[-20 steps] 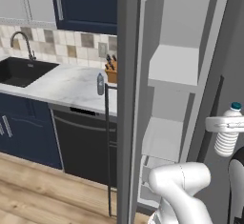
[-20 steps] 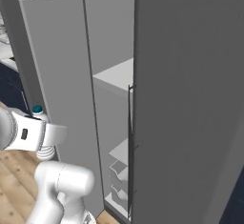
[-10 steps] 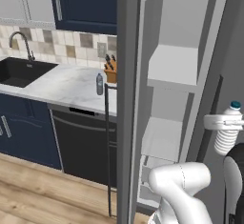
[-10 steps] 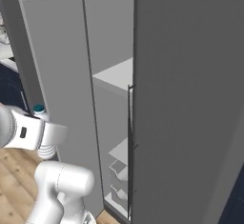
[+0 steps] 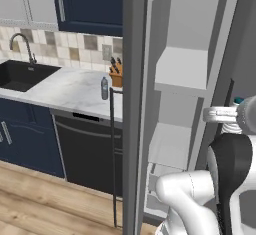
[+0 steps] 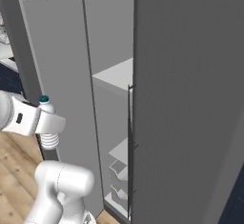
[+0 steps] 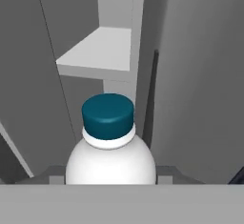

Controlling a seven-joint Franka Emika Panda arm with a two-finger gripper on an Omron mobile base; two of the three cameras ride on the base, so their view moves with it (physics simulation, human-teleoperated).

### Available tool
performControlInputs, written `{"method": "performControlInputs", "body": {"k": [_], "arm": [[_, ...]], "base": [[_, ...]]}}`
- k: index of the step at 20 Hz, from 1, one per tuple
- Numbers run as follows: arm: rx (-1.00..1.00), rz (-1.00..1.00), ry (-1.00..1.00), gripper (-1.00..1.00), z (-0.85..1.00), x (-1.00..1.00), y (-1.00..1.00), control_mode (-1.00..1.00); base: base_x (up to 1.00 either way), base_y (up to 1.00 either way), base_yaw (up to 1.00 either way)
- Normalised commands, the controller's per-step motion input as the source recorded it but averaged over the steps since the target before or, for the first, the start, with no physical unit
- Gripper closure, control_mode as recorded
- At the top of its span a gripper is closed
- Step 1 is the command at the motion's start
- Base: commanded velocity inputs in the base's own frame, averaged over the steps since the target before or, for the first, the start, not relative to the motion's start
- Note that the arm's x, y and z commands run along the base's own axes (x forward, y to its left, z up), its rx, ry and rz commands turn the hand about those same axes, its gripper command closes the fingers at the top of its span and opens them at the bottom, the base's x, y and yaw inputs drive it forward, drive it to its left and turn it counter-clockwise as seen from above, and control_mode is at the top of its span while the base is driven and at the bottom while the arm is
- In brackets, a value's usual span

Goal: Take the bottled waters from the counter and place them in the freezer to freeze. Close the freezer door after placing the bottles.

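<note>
Hand view: one bottled water (image 7: 110,156) is sitting right in front of the camera, blue cap (image 7: 108,115) facing the freezer (image 7: 71,37) opening.
Claw: the gripper (image 7: 110,175) is pinching the bottle at its body, one dark fingertip showing on each side of it, jaws pressed against the plastic.
Where the carried bottle is: it is hanging in the air in front of the open freezer, outside the compartment, near the white shelf (image 7: 97,49) but apart from it.
Right base view: the held bottle (image 6: 47,123) is poking out of the white hand, cap up, just beside the freezer door (image 6: 62,89), which is swung wide.
Which way it is pointing: the long axis is running close to upright, cap on top and ribbed base below the hand; I am judging a slight lean at most.
Second bottle: another bottled water (image 5: 104,88) is standing upright on the counter (image 5: 65,89), near the knife block (image 5: 116,74) and well apart from the arm.
Done so far: one bottle is off the counter and up at the freezer; the door is standing open, ready.
Left to do: I am reading this as early going, with the held bottle yet to be set on a shelf, the counter bottle yet to be fetched, and the door yet to be closed.
Inside the freezer: white shelves (image 5: 180,69) are showing bare in the left base view, and I am spotting no bottle on them.
</note>
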Motion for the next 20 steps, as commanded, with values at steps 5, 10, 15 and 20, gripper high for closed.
{"method": "performControlInputs", "body": {"k": [5, 10, 15, 20], "arm": [[0.0, -0.01, 0.0, 1.0, 0.0, 0.63, -0.01, -1.0], [0.0, 0.0, 0.0, 1.0, 0.0, 0.56, 0.0, -1.0], [0.0, -0.01, -0.02, 1.0, 0.0, 0.4, 0.03, -1.0], [0.0, -0.04, 0.0, 1.0, 0.1, 0.5, -0.01, -1.0]], "base": [[0.0, 0.0, 0.0], [0.0, 0.0, 0.0], [0.0, 0.0, 0.0], [0.0, 0.0, 0.0]]}}
